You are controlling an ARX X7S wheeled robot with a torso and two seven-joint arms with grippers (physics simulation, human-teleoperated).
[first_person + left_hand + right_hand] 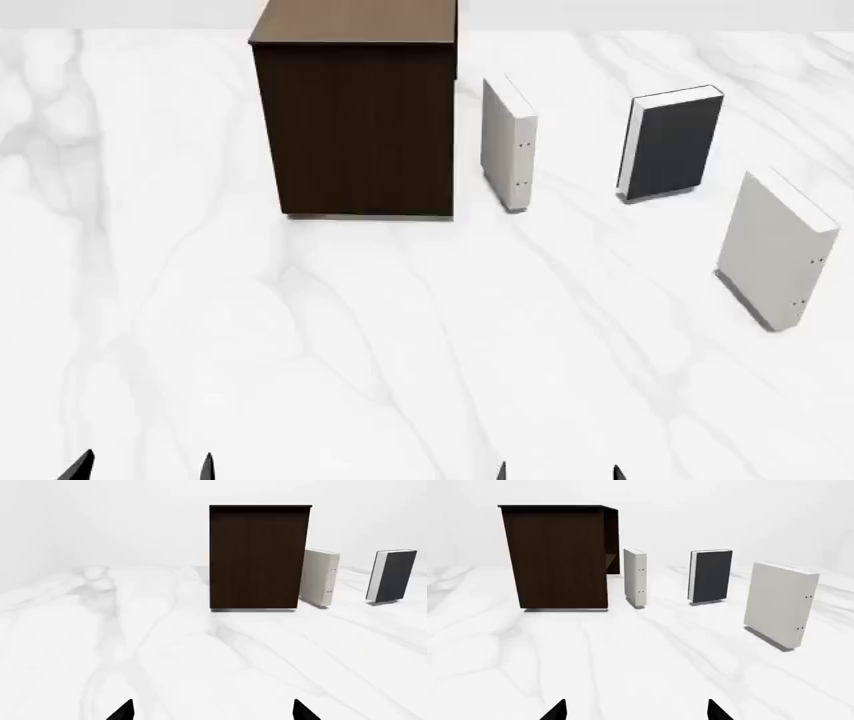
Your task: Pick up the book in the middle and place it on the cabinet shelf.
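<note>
The dark-grey book (677,143) stands upright on the white marble surface, between two pale books; it also shows in the right wrist view (712,575) and the left wrist view (395,575). The wood-grain cabinet (356,110) stands to its left at the back, also in the left wrist view (259,557) and the right wrist view (557,557). My left gripper (140,468) and right gripper (558,472) are both open and empty at the near edge, far from the book. Only their black fingertips (122,712) (555,711) show.
A pale off-white book (509,143) stands right beside the cabinet. Another pale book (779,249) stands nearer, at the right. The marble surface (334,340) stretches wide between my grippers and the books.
</note>
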